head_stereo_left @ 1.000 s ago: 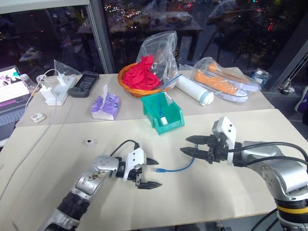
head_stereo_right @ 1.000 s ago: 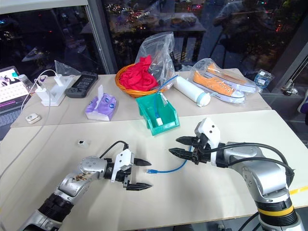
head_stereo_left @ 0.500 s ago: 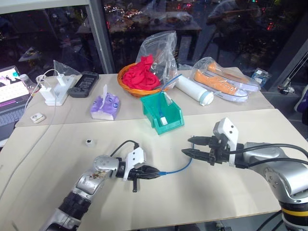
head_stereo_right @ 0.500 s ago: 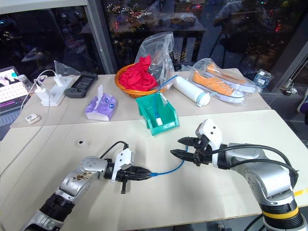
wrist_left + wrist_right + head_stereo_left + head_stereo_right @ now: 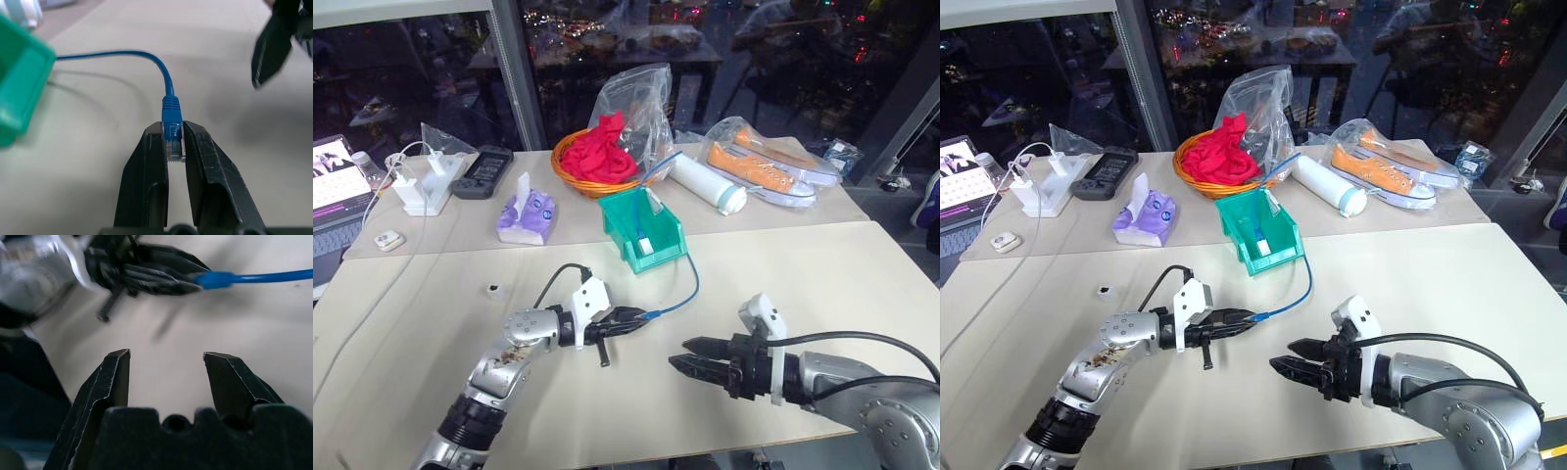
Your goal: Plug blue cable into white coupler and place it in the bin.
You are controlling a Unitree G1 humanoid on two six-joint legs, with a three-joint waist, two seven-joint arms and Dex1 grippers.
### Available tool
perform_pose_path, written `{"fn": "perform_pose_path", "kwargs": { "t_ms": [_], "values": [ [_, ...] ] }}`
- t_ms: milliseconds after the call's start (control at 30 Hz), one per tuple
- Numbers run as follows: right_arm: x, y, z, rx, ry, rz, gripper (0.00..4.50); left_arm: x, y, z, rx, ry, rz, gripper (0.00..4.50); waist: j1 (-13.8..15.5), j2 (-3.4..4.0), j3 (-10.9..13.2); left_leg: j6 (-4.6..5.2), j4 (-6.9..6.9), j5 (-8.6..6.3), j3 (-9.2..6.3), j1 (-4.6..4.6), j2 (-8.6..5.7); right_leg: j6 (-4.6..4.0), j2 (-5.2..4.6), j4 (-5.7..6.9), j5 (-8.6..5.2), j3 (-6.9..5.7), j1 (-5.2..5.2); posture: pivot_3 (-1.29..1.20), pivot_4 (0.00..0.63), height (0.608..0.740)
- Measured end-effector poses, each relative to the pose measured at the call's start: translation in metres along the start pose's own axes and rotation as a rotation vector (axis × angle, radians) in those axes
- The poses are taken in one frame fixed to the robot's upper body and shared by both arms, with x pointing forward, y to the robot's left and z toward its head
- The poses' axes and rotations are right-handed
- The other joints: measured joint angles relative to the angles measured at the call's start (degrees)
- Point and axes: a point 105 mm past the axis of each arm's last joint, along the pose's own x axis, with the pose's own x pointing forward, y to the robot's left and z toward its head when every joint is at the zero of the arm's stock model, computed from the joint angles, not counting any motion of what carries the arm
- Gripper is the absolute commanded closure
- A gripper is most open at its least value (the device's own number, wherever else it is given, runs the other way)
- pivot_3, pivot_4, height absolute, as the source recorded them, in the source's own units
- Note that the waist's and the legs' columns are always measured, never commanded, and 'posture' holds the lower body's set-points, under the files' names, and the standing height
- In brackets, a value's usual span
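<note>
My left gripper [image 5: 631,316] is shut on the pale plug [image 5: 174,142] of the blue cable [image 5: 691,286] and holds it just above the table. From there the cable arcs up and back to the near right corner of the teal-green bin [image 5: 625,217]. My right gripper [image 5: 677,353] hovers open and holds nothing, nearer the front edge and to the right of the plug. Its fingers [image 5: 115,377] point at the left gripper. A tiny white boxy piece with a dark middle, which I take for the white coupler [image 5: 494,288], lies alone on the table to the left.
Behind the bin stand an orange basket of red cloth [image 5: 599,157], a purple tissue pack [image 5: 527,217], a white cylinder [image 5: 707,186] and bagged orange shoes [image 5: 764,168]. White chargers [image 5: 423,186] and a laptop [image 5: 333,186] sit far left. A white piece [image 5: 648,243] lies inside the bin.
My left gripper closed on the cable's plug and lifted it up and back. My right gripper drew back toward the front edge, sank and rolled, away from the cable.
</note>
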Motion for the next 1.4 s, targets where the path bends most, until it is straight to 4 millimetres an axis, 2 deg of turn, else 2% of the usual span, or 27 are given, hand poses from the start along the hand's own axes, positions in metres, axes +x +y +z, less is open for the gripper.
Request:
{"fn": "perform_pose_path", "kwargs": {
  "t_ms": [67, 167, 367, 733, 900, 1067, 1267, 1400],
  "values": [
    [0.014, -0.007, 0.002, 0.13, -0.08, -0.055, 1.7, 0.005, -0.004, 0.001, -0.007, -0.015, -0.005, 4.42, 0.02, 0.04, 0.0, -0.03, 0.0, 0.03, 0.0, 0.06, -0.01, -0.02, 0.0, 0.05, 0.01, 0.03, 0.02, 0.0, 0.15, 0.732],
    [0.019, -0.015, 0.007, 0.24, -0.154, -0.121, 1.7, 0.006, -0.006, 0.001, -0.011, -0.015, -0.009, 4.42, 0.19, 0.07, -0.01, -0.04, 0.01, 0.03, -0.02, 0.04, -0.02, -0.01, 0.0, 0.02, 0.02, 0.04, 0.0, 0.0, 0.15, 0.732],
    [0.024, -0.01, 0.018, 0.337, -0.252, -0.144, 1.7, 0.006, -0.003, 0.002, -0.012, -0.017, 0.015, 4.42, -0.14, 0.1, -0.02, -0.02, -0.03, 0.02, -0.02, 0.03, -0.01, -0.01, 0.01, 0.03, 0.02, 0.03, -0.05, 0.0, 0.15, 0.732],
    [0.028, -0.014, 0.02, 0.396, -0.249, -0.162, 1.7, 0.006, 0.0, 0.003, -0.012, -0.018, 0.029, 4.42, -0.21, 0.11, -0.03, -0.02, -0.03, 0.02, -0.01, 0.03, -0.01, -0.01, 0.01, 0.0, 0.01, 0.04, -0.02, 0.0, 0.15, 0.732],
    [0.029, -0.019, 0.014, 0.426, -0.219, -0.182, 1.7, 0.007, -0.001, 0.004, -0.017, -0.024, 0.025, 4.42, -0.23, 0.11, -0.03, -0.01, -0.03, 0.02, -0.02, 0.03, -0.01, -0.01, 0.01, 0.0, 0.01, 0.04, -0.02, 0.0, 0.15, 0.732],
    [0.021, -0.02, 0.005, 0.492, -0.211, -0.186, 1.7, 0.005, 0.0, 0.002, -0.015, -0.013, 0.03, 4.42, -0.17, 0.1, -0.03, 0.0, -0.03, 0.01, -0.01, 0.0, -0.01, 0.0, 0.01, -0.02, 0.01, 0.04, -0.02, 0.0, 0.15, 0.732],
    [0.024, -0.018, 0.019, 0.523, -0.269, -0.176, 1.7, 0.005, -0.001, 0.006, -0.003, -0.021, 0.035, 4.42, -0.22, 0.1, -0.03, 0.0, -0.03, 0.01, -0.01, 0.02, -0.01, -0.01, 0.01, -0.01, 0.01, 0.04, -0.02, 0.0, 0.15, 0.732],
    [0.03, -0.017, 0.021, 0.527, -0.267, -0.169, 1.7, 0.006, -0.001, 0.007, 0.0, -0.024, 0.037, 4.42, -0.18, 0.1, -0.03, 0.0, -0.03, 0.01, -0.01, 0.01, -0.01, -0.01, 0.01, -0.01, 0.01, 0.04, -0.01, 0.0, 0.15, 0.732]
  ]
}}
